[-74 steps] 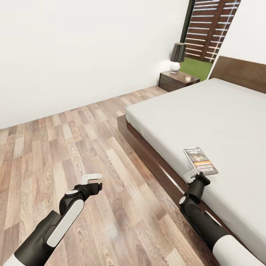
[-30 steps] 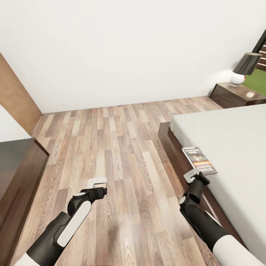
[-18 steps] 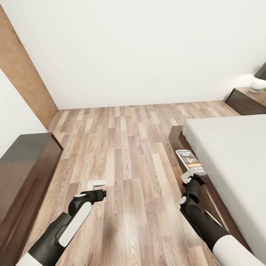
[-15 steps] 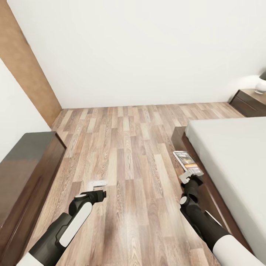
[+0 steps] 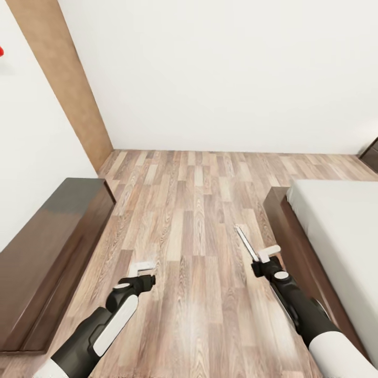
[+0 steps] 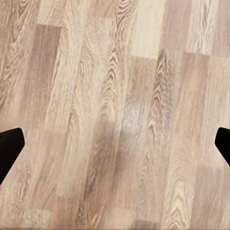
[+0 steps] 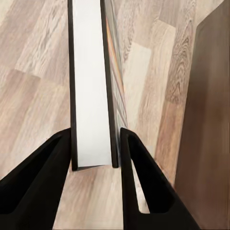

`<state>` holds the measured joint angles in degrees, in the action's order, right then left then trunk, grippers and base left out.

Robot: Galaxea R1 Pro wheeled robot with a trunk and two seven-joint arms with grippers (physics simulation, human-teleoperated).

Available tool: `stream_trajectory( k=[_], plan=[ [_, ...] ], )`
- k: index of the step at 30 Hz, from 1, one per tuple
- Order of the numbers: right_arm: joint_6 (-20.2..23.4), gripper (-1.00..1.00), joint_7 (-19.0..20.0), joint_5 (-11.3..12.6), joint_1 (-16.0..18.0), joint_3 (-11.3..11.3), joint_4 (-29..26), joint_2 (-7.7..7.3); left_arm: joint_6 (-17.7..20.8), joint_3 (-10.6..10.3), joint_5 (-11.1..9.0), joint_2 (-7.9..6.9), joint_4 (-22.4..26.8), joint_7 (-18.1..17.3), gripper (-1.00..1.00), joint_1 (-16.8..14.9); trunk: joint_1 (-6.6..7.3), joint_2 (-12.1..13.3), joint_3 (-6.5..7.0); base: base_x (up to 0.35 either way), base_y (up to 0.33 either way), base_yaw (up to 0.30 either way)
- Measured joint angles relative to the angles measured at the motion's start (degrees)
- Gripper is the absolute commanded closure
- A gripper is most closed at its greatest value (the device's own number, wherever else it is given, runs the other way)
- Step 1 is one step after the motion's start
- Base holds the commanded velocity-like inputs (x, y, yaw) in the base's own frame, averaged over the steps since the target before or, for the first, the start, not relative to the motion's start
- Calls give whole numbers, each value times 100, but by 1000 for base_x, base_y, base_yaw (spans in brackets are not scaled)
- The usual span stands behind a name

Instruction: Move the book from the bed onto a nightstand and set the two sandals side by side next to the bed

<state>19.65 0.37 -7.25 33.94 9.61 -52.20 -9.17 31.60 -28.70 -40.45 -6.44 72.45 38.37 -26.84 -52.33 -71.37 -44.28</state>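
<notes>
Right gripper (image 7: pixel 95 165) is clamping the book (image 7: pixel 91 81) edge-on, now carried off the bed (image 5: pixel 336 231) over the floor (image 5: pixel 199 210). View has swung left; nightstand nearly gone. Left gripper (image 5: pixel 143 270) is hanging spread, empty.

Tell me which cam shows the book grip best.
Right wrist view: the book fills the gap of the right gripper, edge-on, both fingers against its covers. Head view shows the book as a thin sliver above the floor, in front of the gripper.
</notes>
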Motion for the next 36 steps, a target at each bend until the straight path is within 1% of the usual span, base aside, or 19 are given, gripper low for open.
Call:
stream_trajectory(
  k=[2,3,4,5,8,9,11,13,14,17,19,20,24,25,27,28,30,31,36],
  plan=[
    [17,100,158,126,2,-87,-3,-1,-83,-57,21,46,-219,-2,-100,-21,0,0,4,0,0,274],
    [44,100,355,399,7,-313,-9,-2,-190,-120,45,185,-925,-190,-100,-79,0,0,7,0,0,274],
    [50,100,381,464,9,-360,2,-1,-214,-129,66,215,-1172,-291,-100,-116,0,0,11,0,0,274],
    [59,100,405,545,16,-433,25,-2,-275,-136,86,254,-1582,-537,-100,-213,0,0,14,0,0,274],
    [67,100,411,635,34,-513,62,2,-511,-140,135,294,-2247,-1020,-100,-407,0,0,27,0,0,272],
    [74,100,341,652,47,-622,94,5,-845,-138,194,308,-2755,-1451,-100,-551,0,0,31,0,0,267],
    [76,100,262,716,52,-715,100,21,-1047,-138,236,316,-2983,-1672,-100,-612,0,0,41,0,0,263],
    [74,100,114,782,56,-853,89,76,-1223,-138,293,320,-3122,-1849,-100,-661,0,0,51,0,0,247],
    [72,100,-30,921,57,-1015,87,149,-1332,-142,352,324,-3156,-1955,-100,-690,0,0,57,0,0,238],
    [67,100,-96,1138,57,-1223,104,189,-1381,-145,408,326,-3160,-2001,-100,-702,0,0,75,0,0,234],
    [65,100,-106,1180,58,-1274,113,195,-1387,-146,417,326,-3160,-2007,-100,-704,0,0,87,67,0,231],
    [26,100,-173,1246,63,-1432,173,210,-1397,-146,439,326,-3162,-2020,-100,-707,2,0,93,174,0,230],
    [-91,100,-292,1357,82,-1510,557,220,-1397,-144,450,332,-3168,-2022,-100,-710,3,0,118,260,0,229],
    [-620,100,-346,1349,113,-1546,1060,221,-1390,-140,441,335,-3171,-1963,-100,-714,4,-1,126,319,0,227],
    [-836,100,-353,1391,142,-1544,2339,220,-1388,-139,438,337,-3173,-1926,-100,-716,3,0,138,323,0,226],
    [-917,100,-353,1397,166,-1543,2654,220,-1387,-139,438,338,-3172,-1909,-100,-717,3,0,144,326,0,223],
    [-1033,100,-346,1382,218,-1543,2424,221,-1386,-140,443,343,-3172,-1887,-100,-718,4,-1,158,329,0,209],
    [-1152,100,-333,1399,261,-1546,2658,217,-1384,-139,450,347,-3170,-1864,-100,-719,4,-1,163,331,0,169],
    [-1235,100,-326,1394,288,-1547,2774,215,-1386,-140,462,352,-3167,-1862,-100,-720,4,-1,179,331,0,75]
  ],
)
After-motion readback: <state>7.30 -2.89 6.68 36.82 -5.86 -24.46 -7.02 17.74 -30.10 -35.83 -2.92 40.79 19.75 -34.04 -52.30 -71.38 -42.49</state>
